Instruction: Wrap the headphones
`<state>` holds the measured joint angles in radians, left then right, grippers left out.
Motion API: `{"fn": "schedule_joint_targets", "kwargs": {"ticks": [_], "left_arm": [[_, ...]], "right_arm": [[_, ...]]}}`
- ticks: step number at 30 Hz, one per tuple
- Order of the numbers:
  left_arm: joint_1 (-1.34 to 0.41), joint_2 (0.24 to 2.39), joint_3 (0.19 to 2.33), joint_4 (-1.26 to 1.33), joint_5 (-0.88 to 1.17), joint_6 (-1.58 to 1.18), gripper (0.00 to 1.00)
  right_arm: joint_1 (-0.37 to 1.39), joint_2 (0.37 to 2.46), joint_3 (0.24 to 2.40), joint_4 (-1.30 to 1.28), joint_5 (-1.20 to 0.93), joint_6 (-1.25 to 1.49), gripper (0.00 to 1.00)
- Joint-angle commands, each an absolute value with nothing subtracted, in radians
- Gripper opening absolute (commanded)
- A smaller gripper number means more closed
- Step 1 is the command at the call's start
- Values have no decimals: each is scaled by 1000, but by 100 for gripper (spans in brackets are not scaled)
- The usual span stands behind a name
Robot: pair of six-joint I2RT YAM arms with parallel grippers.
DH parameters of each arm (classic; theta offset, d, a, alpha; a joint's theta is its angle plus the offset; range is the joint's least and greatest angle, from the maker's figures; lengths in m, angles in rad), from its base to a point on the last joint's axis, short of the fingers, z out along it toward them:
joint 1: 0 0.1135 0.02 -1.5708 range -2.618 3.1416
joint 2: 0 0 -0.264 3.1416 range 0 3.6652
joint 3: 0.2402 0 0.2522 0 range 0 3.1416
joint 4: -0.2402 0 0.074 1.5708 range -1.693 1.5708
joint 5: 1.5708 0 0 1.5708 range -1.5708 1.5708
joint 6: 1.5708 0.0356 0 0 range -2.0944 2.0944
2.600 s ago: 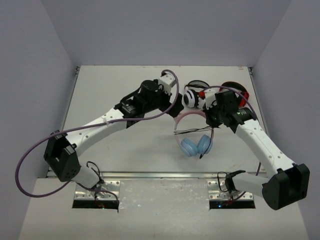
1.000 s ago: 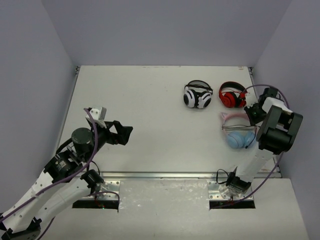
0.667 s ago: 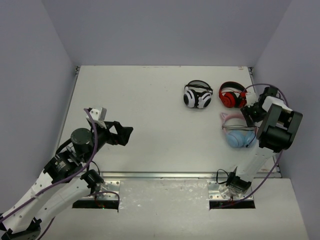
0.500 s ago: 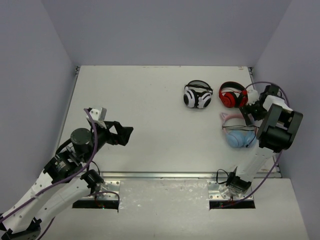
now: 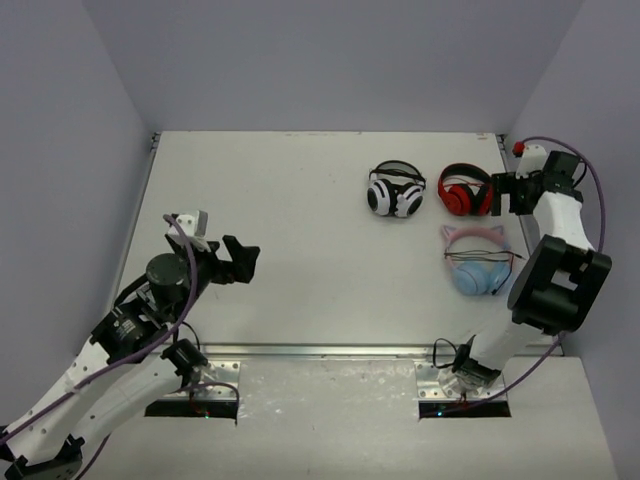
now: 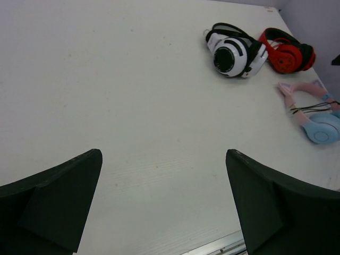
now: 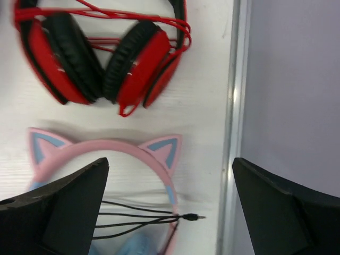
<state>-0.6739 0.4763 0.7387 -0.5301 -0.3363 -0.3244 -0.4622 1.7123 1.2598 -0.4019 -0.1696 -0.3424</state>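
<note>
Although neither arm holds anything, the job looks close to finished, if not finished outright. The pink cat-eared headphones [image 5: 478, 262] lie flat on the right side of the table [image 5: 290, 210], near its right edge and just on the near side of the red-and-black pair [image 5: 466, 190]. Their blue ear cups are tucked together toward the arms. The thin black cable [image 7: 133, 219] runs in several passes across the lower part of the headband, above the cups. Its plug [image 7: 194, 216] pokes out free toward the table's edge. From where I stand I'd call that wrapped; whether the loose plug needs tucking in I cannot say.

The right gripper [image 5: 503, 194] hangs with its jaws spread wide and empty above the spot where the red pair meets the pink band, touching neither. The left gripper [image 5: 240, 262] is just as wide open and empty, well apart on the other side of the table.

A white-and-black pair [image 5: 395, 192] sits beside the red one, both with their cords wound. The tabletop is matt white, with a metal strip [image 7: 234, 101] along its right edge, and plain pale grey walls [image 5: 330, 60] close it in on three sides.
</note>
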Motion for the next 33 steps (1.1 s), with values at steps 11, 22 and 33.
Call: {"fn": "schedule_joint_targets", "kwargs": {"ticks": [11, 22, 33], "left_arm": [[-597, 558, 787, -546, -624, -391, 100], [-316, 601, 790, -474, -536, -331, 100], [-238, 531, 736, -460, -468, -325, 100]], "right_arm": [[-350, 955, 858, -252, -158, 420, 99], [-253, 394, 821, -724, -207, 244, 99], [69, 256, 770, -773, 52, 130, 99]]}}
